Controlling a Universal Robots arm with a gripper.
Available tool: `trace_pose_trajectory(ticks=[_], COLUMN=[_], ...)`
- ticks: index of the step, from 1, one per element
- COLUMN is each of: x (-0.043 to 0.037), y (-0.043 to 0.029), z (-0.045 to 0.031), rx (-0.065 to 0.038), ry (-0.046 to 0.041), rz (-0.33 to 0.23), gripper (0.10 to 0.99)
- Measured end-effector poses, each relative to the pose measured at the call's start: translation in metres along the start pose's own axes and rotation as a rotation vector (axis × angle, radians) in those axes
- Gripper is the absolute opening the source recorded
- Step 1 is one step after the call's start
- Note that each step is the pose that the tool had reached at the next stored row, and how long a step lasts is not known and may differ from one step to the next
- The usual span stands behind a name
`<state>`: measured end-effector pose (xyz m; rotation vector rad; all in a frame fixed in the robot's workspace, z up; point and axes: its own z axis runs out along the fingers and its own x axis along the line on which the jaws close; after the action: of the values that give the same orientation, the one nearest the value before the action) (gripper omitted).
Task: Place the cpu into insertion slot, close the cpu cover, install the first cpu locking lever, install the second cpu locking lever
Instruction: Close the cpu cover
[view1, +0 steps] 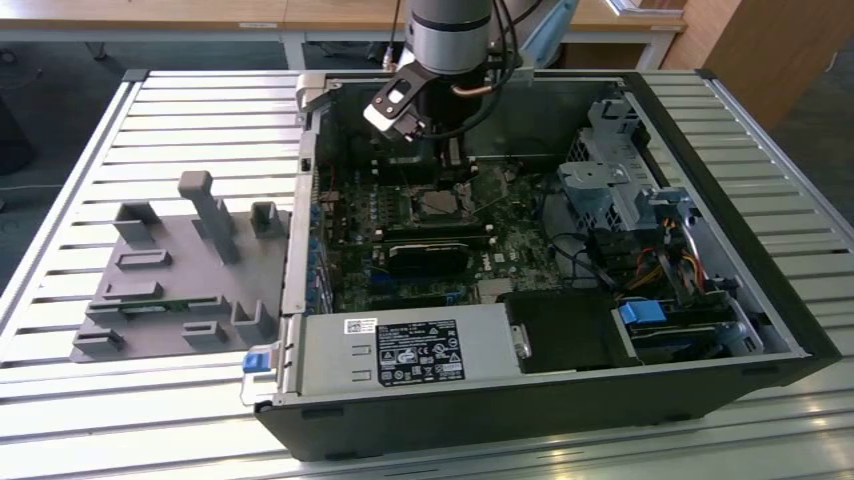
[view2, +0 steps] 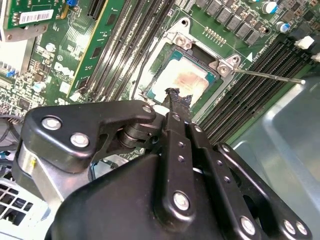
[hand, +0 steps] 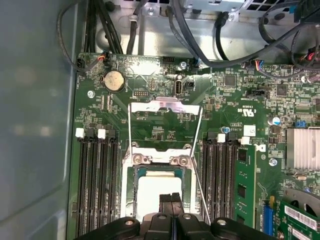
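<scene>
First wrist view: the gripper (hand: 170, 200) is seen with its fingertips pressed together and nothing pinched between them, directly over the cpu (hand: 152, 187); whether contact is made cannot be told. The cpu is seated flat in the insertion slot (hand: 131, 192) on the green circuit board (hand: 230, 100). The cpu cover (hand: 165, 106) is swung open beyond the fingertips, past the socket's hinge. In the second wrist view a thin locking lever (view2: 270, 75) is seen jutting out from the socket corner, off to one side of the fingertips. In the exterior view the gripper is held inside the open computer case (view1: 747, 330), above the board.
</scene>
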<state>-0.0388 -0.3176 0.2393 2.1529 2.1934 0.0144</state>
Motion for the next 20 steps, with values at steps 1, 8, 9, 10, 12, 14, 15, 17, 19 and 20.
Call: trace_pose_trajectory(ticks=[1,8,9,10,12,14,15,17,19,20], x=[-0.0001,-0.0006,-0.0006,-0.0006,-0.0011,-0.0030,-0.0044,-0.0059,-0.0060,-0.0061], y=[0.0001,0.0008,0.0009,0.0011,0.0012,0.0012,0.0014,0.0036,0.0087,0.0116], z=[-0.0018,-0.0151,-0.0154,-0.0154,-0.0156,-0.0154,-0.0154,-0.0152,-0.0149,-0.0147], rx=[0.000,0.000,0.000,0.000,0.000,0.000,0.000,0.001,0.002,0.003], ry=[0.0001,-0.0001,-0.0002,-0.0001,-0.0005,-0.0004,-0.0006,-0.0004,-0.0004,-0.0004], rz=[0.000,0.000,0.000,0.000,0.000,0.000,0.000,0.000,0.000,0.000], gripper=[0.106,0.106,0.106,0.106,0.106,0.106,0.106,0.106,0.106,0.106])
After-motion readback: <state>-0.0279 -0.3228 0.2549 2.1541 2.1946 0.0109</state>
